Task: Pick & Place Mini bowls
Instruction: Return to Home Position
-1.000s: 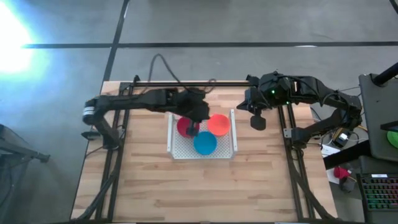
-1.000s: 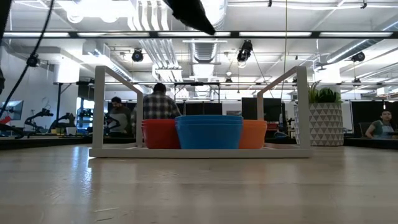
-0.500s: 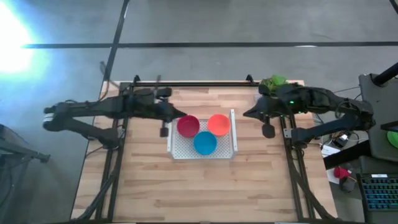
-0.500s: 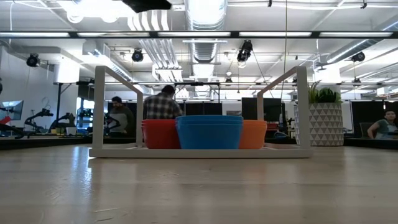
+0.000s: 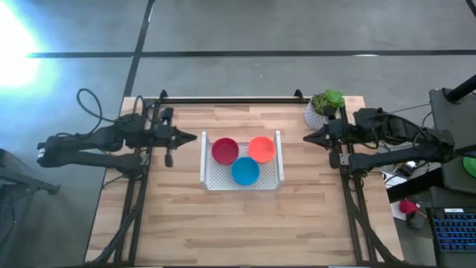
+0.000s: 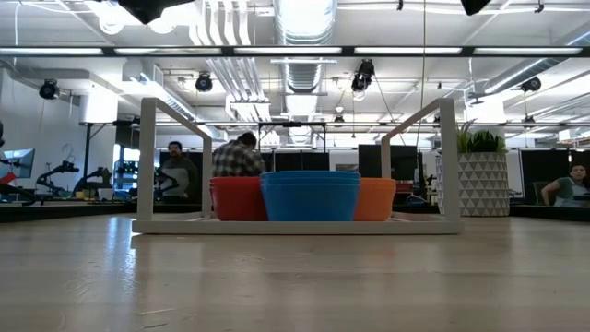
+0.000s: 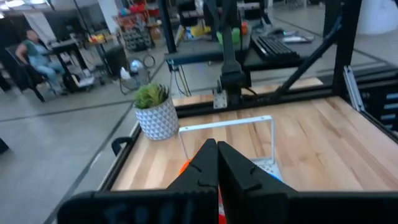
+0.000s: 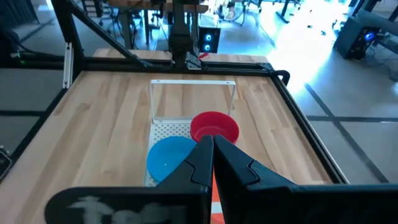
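we find the mini bowls (image 6: 310,198) in three close-set stacks inside the white tray (image 5: 279,160) at the middle of the table (image 5: 223,223) — red stack (image 5: 224,150), orange stack (image 5: 261,148), and blue stack (image 5: 245,171) beside both. the left gripper (image 5: 196,138) hangs just left of the tray, jaws pressed together on nothing; the right gripper (image 5: 307,139) hangs near the potted plant (image 5: 324,106) — likewise closed and empty.

wooden table (image 5: 245,223), white tray (image 5: 217,176), potted plant (image 5: 325,105)

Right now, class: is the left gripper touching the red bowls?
Apart. The high view shows the left gripper outside the white tray, with a clear gap from the red bowls inside it.
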You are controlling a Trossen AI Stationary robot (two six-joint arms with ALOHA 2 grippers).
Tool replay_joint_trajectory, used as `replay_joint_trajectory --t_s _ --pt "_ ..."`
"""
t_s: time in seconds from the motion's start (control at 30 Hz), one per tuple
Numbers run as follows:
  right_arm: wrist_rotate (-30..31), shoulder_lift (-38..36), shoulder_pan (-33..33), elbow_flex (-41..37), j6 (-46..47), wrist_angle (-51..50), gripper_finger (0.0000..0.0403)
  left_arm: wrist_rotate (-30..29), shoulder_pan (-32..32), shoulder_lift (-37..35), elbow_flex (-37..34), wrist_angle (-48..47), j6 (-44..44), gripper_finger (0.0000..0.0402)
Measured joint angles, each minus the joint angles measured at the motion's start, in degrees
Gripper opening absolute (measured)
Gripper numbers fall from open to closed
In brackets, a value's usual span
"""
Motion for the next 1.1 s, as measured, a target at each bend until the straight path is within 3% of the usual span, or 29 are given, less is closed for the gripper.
replay_joint_trajectory --t_s 0.33,1.1 --pt "0.00 -10.87 -0.02 -7.98 2.19 1.80 0.0008 -5.32 0.00 -10.86 -6.95 1.17 -0.07 0.0000" --pt "0.09 -33.17 -0.02 -19.28 4.45 2.99 0.0008 -6.36 0.02 -34.07 -16.39 -0.38 -0.42 0.0000"
